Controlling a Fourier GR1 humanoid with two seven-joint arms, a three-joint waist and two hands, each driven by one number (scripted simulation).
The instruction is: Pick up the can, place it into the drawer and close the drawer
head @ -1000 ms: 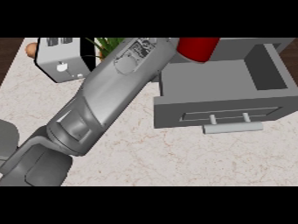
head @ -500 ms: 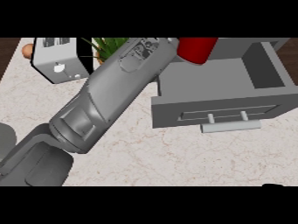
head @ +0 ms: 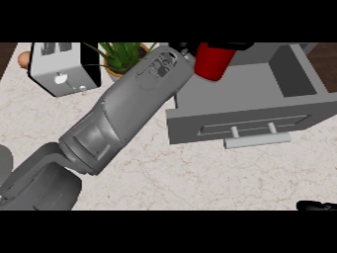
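The red can (head: 213, 63) hangs over the back left of the open grey drawer (head: 273, 94). My left hand (head: 188, 48) is shut on the can's top, and its black fingers show on both sides at the upper edge of the head view. The grey left forearm (head: 127, 108) runs from the lower left up to the can and hides the drawer's left corner. The drawer's front panel, with a pale handle (head: 255, 140), faces me. A black sliver of my right hand (head: 324, 206) shows at the bottom right edge.
A silver toaster (head: 62, 66) stands at the back left on the speckled counter (head: 200, 173). A potted green plant (head: 120, 54) is beside it, behind my forearm. A small orange-brown object (head: 25, 58) lies left of the toaster. Dark floor shows beyond the counter's left and right edges.
The can has come down slightly over the drawer, still in my left hand. My right hand has appeared at the bottom right edge.
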